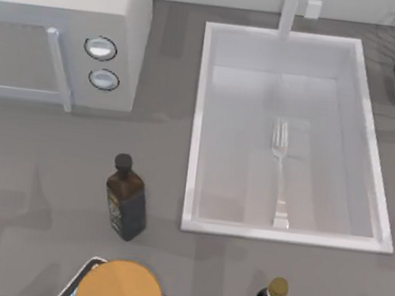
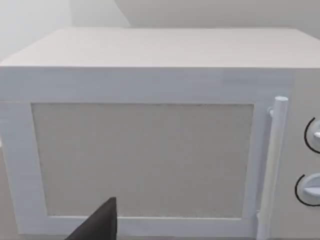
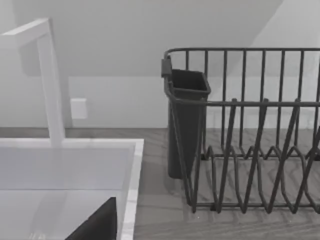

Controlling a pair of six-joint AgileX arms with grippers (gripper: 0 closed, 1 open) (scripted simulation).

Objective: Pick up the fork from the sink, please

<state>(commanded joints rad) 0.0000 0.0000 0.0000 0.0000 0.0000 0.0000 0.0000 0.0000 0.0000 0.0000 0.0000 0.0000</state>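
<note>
Right gripper (image 3: 95, 222): note one dark fingertip at the frame edge in its wrist view, above the sink (image 1: 201, 127) near the rim; you cannot tell how wide its jaws stand. The fork (image 1: 279, 173) lies flat on the basin floor, near the centre, tines toward the faucet (image 1: 290, 12), handle end near the front wall, untouched. Judge the step as approach, grasp not yet begun. You must next bring the gripper down over the handle and align it across the shaft. Left gripper (image 2: 97, 225) is parked facing the microwave (image 1: 61, 32). Two bottles (image 1: 126, 198) stand in front; no label text is readable.
</note>
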